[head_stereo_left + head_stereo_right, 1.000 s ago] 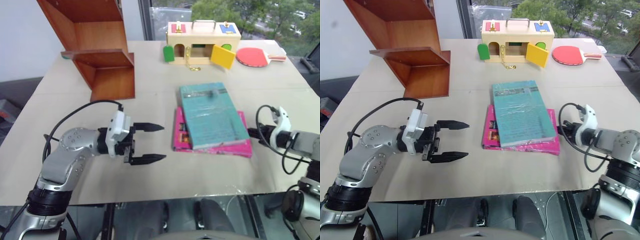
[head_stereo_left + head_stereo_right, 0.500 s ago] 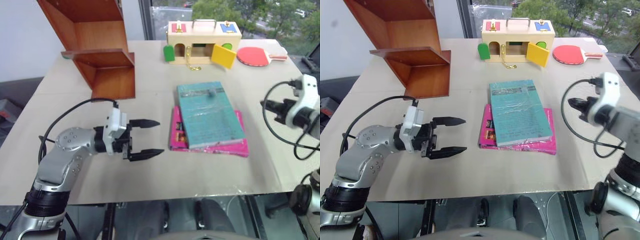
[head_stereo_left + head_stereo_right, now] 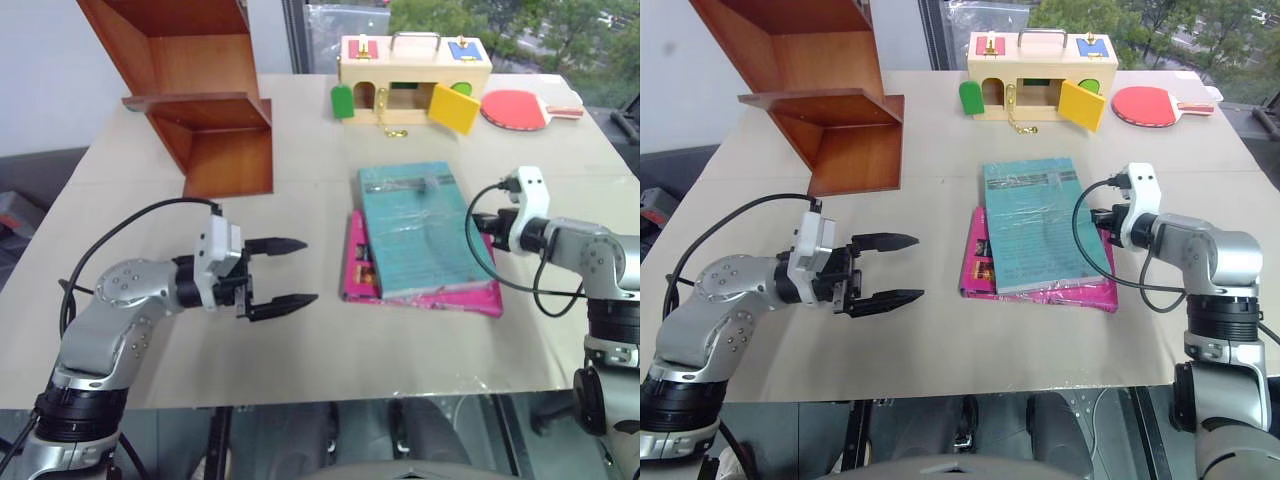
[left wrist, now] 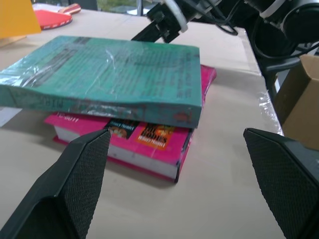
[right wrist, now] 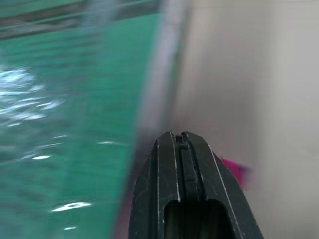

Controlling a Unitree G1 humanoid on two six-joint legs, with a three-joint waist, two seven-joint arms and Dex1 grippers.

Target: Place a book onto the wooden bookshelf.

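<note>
The teal-green book (image 3: 412, 228) lies flat on top of a magenta-pink book (image 3: 362, 272) in the middle of the table. The wooden bookshelf (image 3: 215, 100) stands at the far left. My left gripper (image 3: 308, 270) hovers open to the left of the books, pointing at them, a gap away; in the left wrist view its fingers (image 4: 75, 189) frame both book spines (image 4: 99, 74). My right gripper (image 3: 1102, 215) is shut, with its tip at the teal book's right edge (image 5: 75, 124), just over the pink book's margin.
A pale wooden box with coloured doors (image 3: 412, 70) and a red table tennis paddle (image 3: 520, 108) lie at the back of the table (image 3: 300, 190). A cardboard box (image 4: 304, 99) stands beyond the table's front edge.
My right gripper swung up and away to the right, then came in leftward to the teal book's right edge, rolling as it went. The left gripper stays open, about where it was.
</note>
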